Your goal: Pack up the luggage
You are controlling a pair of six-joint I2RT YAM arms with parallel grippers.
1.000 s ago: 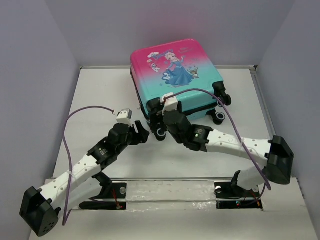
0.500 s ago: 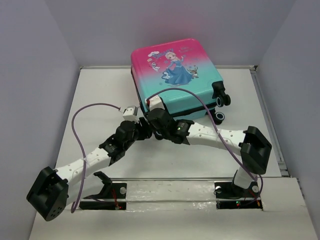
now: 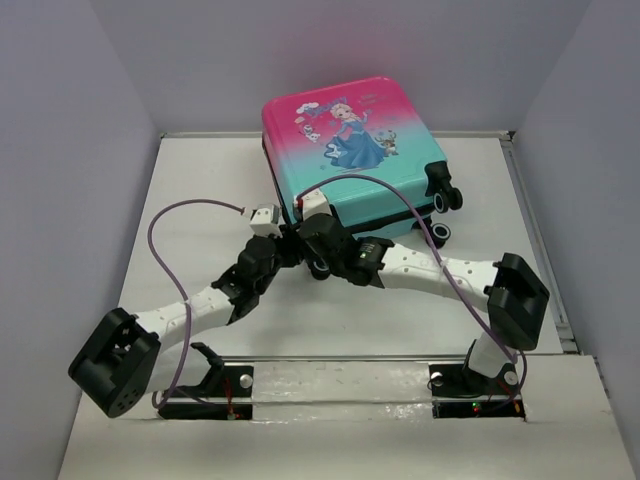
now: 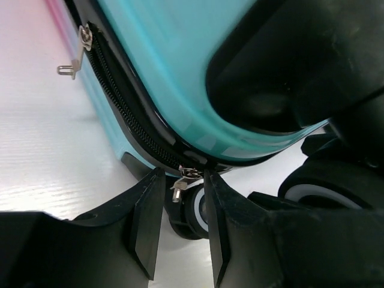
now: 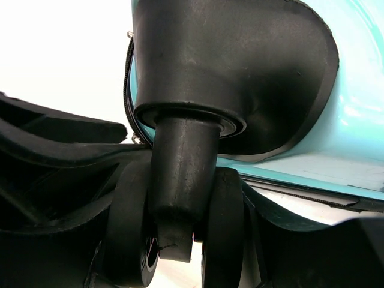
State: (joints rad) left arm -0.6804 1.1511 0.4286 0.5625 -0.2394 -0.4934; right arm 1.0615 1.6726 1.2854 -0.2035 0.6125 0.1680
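Note:
The luggage [image 3: 350, 140] lies closed and flat at the back of the table, princess print up. Both grippers meet at its near-left corner. My left gripper [image 3: 290, 244] [image 4: 183, 177] is open by a narrow gap. A small metal zipper pull [image 4: 179, 186] hangs between the fingertips at the black zipper [image 4: 126, 102], and the left finger is clear of it. My right gripper [image 3: 318, 255] [image 5: 186, 198] is shut on the corner's black double wheel [image 5: 180, 180], one finger against each disc, below the wheel housing [image 5: 240, 72].
A second zipper pull [image 4: 75, 63] sticks out further along the zipper. Two more wheels [image 3: 440, 195] [image 3: 437, 232] jut from the luggage's right end. The white table [image 3: 200, 200] has walls on the left, right and back. Purple cables loop over both arms.
My left arm has reached forward to the luggage corner and its jaws have narrowed around the zipper pull. My right gripper has shifted left onto the corner wheel and closed from wide open.

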